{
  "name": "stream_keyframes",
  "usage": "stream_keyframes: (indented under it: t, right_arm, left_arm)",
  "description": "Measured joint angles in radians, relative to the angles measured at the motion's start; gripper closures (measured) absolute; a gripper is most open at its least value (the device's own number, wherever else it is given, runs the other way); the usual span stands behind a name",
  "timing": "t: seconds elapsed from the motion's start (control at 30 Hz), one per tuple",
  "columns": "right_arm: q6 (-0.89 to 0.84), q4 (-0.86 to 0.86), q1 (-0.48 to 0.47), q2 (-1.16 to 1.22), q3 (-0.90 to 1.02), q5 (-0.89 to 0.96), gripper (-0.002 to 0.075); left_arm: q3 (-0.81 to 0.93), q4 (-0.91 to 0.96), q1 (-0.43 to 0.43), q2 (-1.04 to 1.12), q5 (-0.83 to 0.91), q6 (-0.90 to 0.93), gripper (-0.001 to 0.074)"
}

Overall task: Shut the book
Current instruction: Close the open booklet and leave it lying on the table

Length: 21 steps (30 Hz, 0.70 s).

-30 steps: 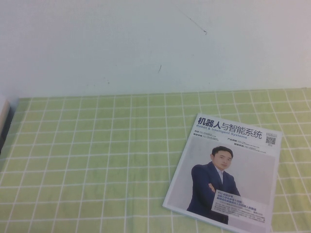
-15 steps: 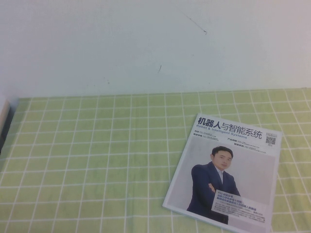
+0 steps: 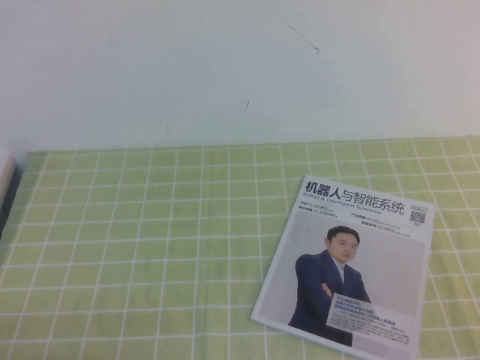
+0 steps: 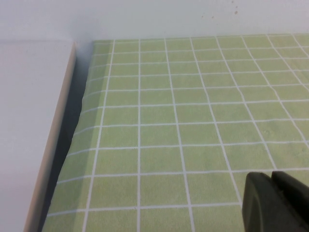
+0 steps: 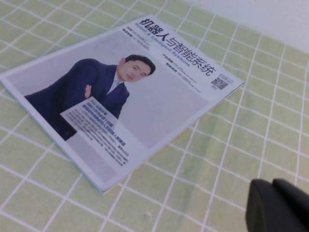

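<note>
A magazine lies flat and closed in the lower right of the high view. Its front cover faces up. The cover shows a man in a dark blue suit with his arms folded. Big black letters run along the top of the cover, and a small square code sits in its top right corner. The magazine is turned a little, so its edges do not line up with the squares under it.

The bench is covered by a green cloth with thin white lines that make squares. Behind it is a plain white wall. A white board stands at the far left edge of the cloth.

Neither gripper shows in the high view. The left gripper hangs over bare cloth, with the white board off to one side. Its two dark tips are pressed together and hold nothing. The right gripper hangs over the cloth near the magazine and does not touch it. It is closed too and holds nothing.
</note>
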Motion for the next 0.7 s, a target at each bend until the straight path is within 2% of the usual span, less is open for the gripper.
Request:
stream_keyframes:
  t: [0.2, 0.43, 0.57, 0.63, 0.7]
  right_arm:
    - [0.000, -0.011, 0.000, -0.022, 0.024, -0.047, 0.0729]
    - [0.012, -0.120, -0.001, -0.150, 0.205, -0.397, 0.0729]
    - [0.136, -0.147, -0.001, -0.239, 0.350, -0.563, 0.0729]
    - [0.180, -0.158, -0.005, -0.247, 0.376, -0.556, 0.0729]
    - [0.226, -0.165, -0.006, -0.250, 0.381, -0.475, 0.0729]
  left_arm:
    - [0.000, 0.000, 0.000, 0.000, 0.002, 0.000, 0.0738]
    - [-0.002, 0.000, 0.000, 0.000, 0.002, 0.001, 0.0738]
    - [-0.002, 0.000, 0.000, 0.000, 0.002, 0.001, 0.0738]
    - [-0.002, 0.000, 0.000, 0.000, 0.002, 0.001, 0.0738]
    - [-0.002, 0.000, 0.000, 0.000, 0.003, 0.001, 0.0738]
